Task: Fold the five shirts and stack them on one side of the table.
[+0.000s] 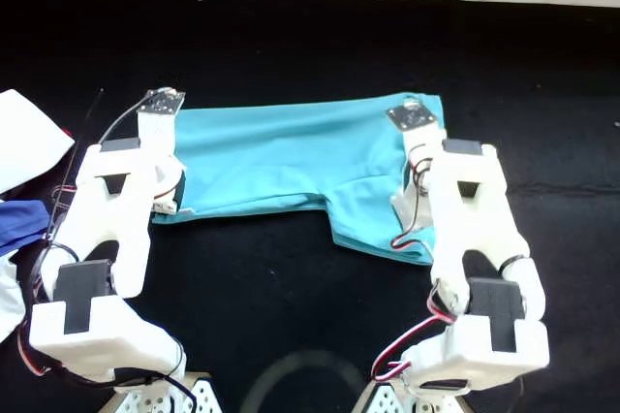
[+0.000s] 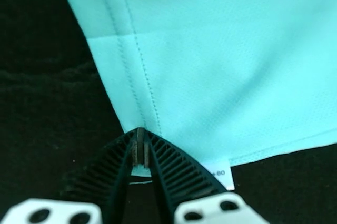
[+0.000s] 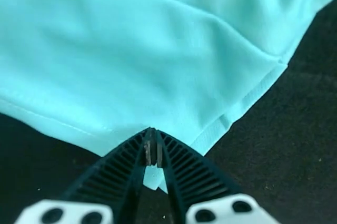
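Lying flat between both arms: turquoise fabric shirt (image 1: 281, 156) on black surface (image 1: 291, 35) | left claw (image 2: 140, 150) clamped on its hemmed corner; right claw (image 3: 153, 150) clamped on its edge | white cloth (image 1: 24, 137), blue cloth (image 1: 19, 224) at surface's left edge

I see left arm (image 1: 111, 209) and right arm (image 1: 470, 205) stretched forward, wrists pitched down. Left gripper (image 2: 141, 153) and right gripper (image 3: 152, 148) each pinched closed on shirt (image 2: 221, 66) edge.
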Robot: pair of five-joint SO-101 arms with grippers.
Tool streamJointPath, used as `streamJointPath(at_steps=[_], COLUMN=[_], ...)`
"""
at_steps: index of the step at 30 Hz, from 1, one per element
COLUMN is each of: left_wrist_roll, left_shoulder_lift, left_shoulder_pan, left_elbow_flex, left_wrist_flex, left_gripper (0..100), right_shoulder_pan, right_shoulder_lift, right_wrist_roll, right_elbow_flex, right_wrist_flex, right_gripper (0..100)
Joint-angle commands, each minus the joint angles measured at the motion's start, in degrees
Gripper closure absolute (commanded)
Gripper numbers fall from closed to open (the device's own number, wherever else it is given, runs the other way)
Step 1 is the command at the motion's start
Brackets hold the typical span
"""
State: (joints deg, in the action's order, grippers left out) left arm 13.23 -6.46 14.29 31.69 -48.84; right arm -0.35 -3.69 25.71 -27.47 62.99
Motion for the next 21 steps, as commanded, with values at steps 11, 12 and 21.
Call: streamJointPath(at_steps=[11, 12, 21], left_wrist_roll=[-8.4, -8.4, -8.4], left_shoulder_lift=[-0.2, -0.2, 0.0], left_shoulder_pan=[2.6, 2.6, 3.6], left_elbow_flex=[0.0, 0.0, 0.0], left_wrist_flex=[2.6, 2.6, 2.6], left_gripper=[99, 99, 99], right_shoulder_pan=[6.7, 6.8, 7.8], right_shoulder_lift=[-3.0, -3.0, -2.9], right_wrist_roll=[4.7, 4.7, 4.6], right_elbow_flex=[2.3, 2.3, 4.8], right_wrist_flex=[-0.7, -0.7, -0.7], right_gripper=[99.1, 99.1, 99.1])
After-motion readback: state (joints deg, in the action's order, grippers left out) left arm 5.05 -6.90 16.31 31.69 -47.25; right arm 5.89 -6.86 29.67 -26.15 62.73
